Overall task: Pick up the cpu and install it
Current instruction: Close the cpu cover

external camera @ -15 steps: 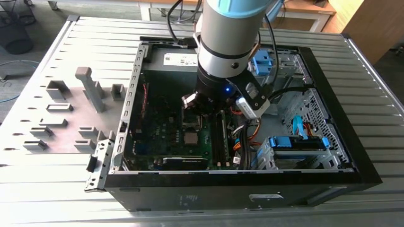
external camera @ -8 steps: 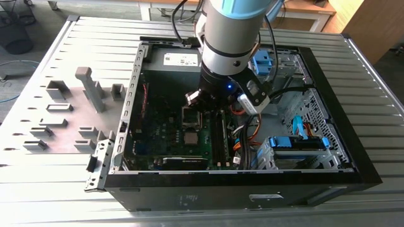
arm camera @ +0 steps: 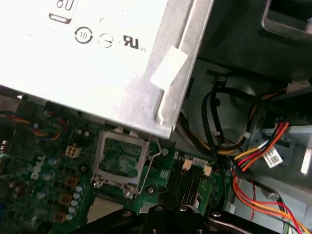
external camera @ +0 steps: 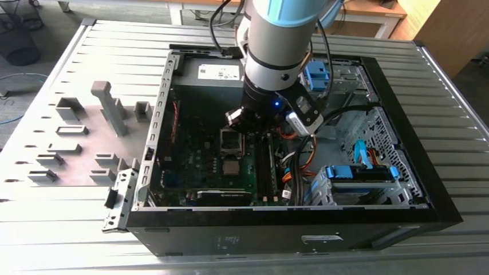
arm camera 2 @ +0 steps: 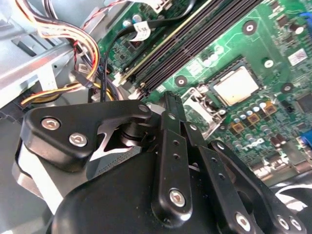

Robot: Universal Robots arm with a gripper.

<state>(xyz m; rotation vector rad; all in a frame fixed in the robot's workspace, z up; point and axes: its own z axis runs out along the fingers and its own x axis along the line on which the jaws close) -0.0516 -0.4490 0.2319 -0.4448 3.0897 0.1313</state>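
Observation:
The cpu [external camera: 229, 167] is a small silvery square lying flat in its socket on the green motherboard [external camera: 194, 154] inside the open computer case [external camera: 290, 220]. It also shows in the second wrist view as the cpu [arm camera 2: 235, 89], with the hinged metal socket frame [arm camera 2: 199, 111] flipped open beside it. In the first wrist view the open socket frame [arm camera: 120, 158] stands above a corner of the cpu [arm camera: 104, 208]. My gripper [external camera: 251, 123] hangs low over the board, just past the open frame and beside the memory slots [arm camera 2: 195, 44]. Its black links [arm camera 2: 168, 161] show nothing held.
A grey plate with plastic holder blocks [external camera: 107, 109] lies at the exterior view's left of the case. The silver power supply [arm camera: 97, 58] sits at the case's far end. Orange and yellow cables [external camera: 290, 166] and a blue-clipped drive cage [external camera: 359, 172] crowd the exterior view's right.

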